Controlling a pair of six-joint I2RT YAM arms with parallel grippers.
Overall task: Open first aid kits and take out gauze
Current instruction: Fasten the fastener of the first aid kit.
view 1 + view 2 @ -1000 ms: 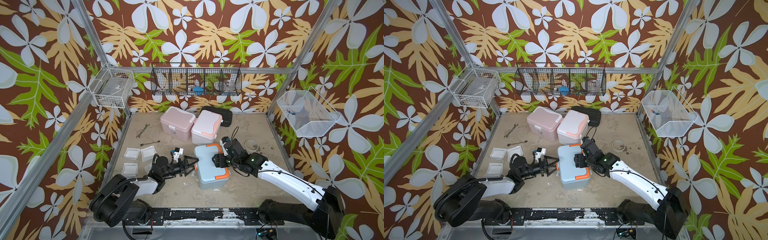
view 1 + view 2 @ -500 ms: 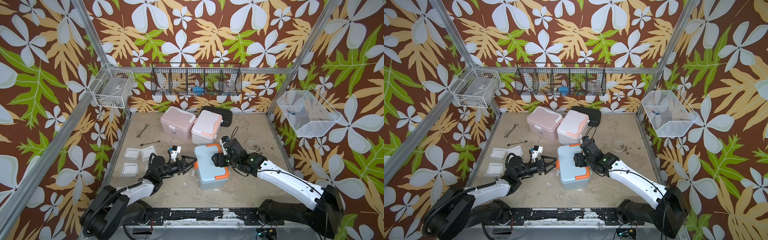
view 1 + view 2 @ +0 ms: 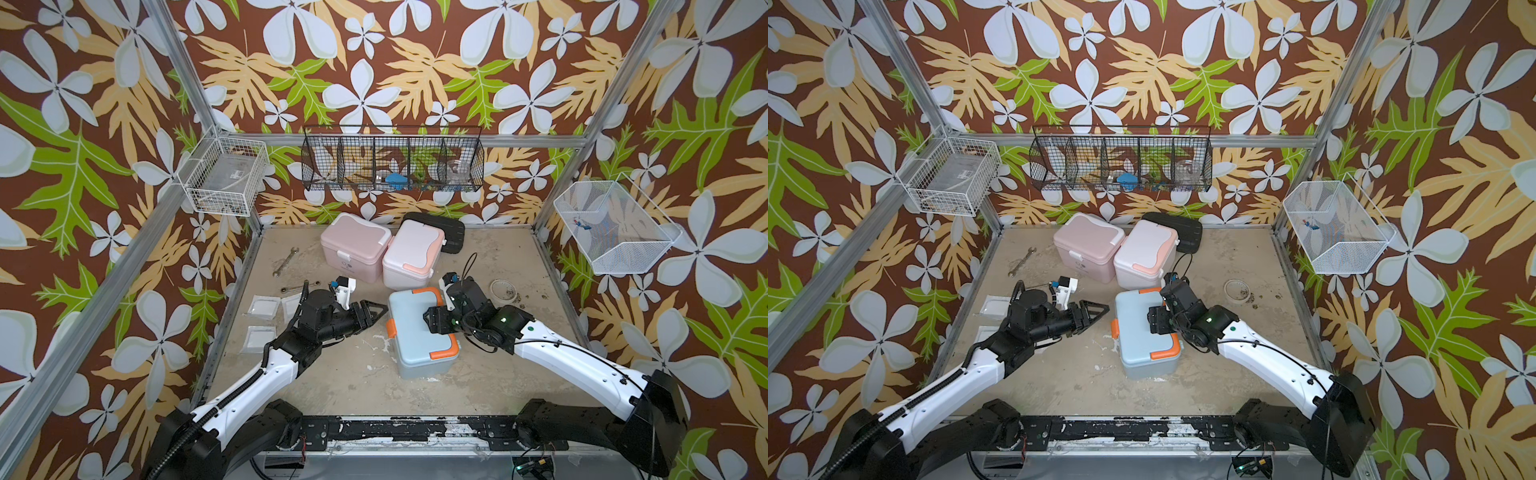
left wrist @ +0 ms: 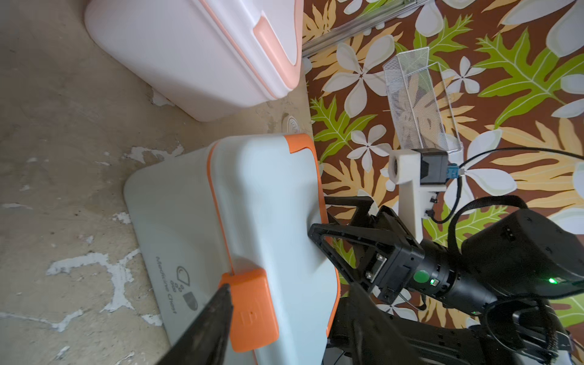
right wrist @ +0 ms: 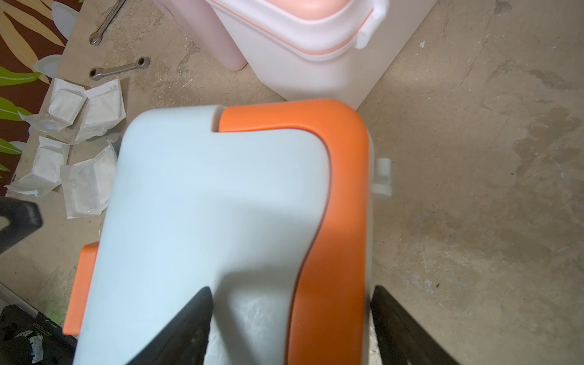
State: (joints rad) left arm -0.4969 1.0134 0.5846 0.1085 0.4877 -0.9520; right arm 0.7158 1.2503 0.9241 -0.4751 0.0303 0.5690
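Note:
The light blue first aid kit (image 3: 419, 332) with orange trim stands shut at mid table. Behind it stand the pink kit (image 3: 355, 245) and the white and peach kit (image 3: 409, 253), both shut. My left gripper (image 3: 384, 309) is open at the blue kit's left side. In the left wrist view the fingertips are above and short of the orange latch (image 4: 251, 311). My right gripper (image 5: 290, 303) is open astride the orange handle (image 5: 335, 205), with one finger on the lid and one outside the wall. Several gauze (image 3: 264, 307) packets lie at the table's left.
A flat black ribbed case (image 3: 442, 230) leans at the back behind the kits. Two wrenches (image 3: 286, 262) lie at back left, near the gauze. A tape roll (image 3: 504, 289) lies to the right. Wire baskets (image 3: 392, 164) hang on the walls.
My left gripper's jaws have narrowed from wide open, and its tips now are above and short of the blue kit's latch. The right arm and the kits have not moved.

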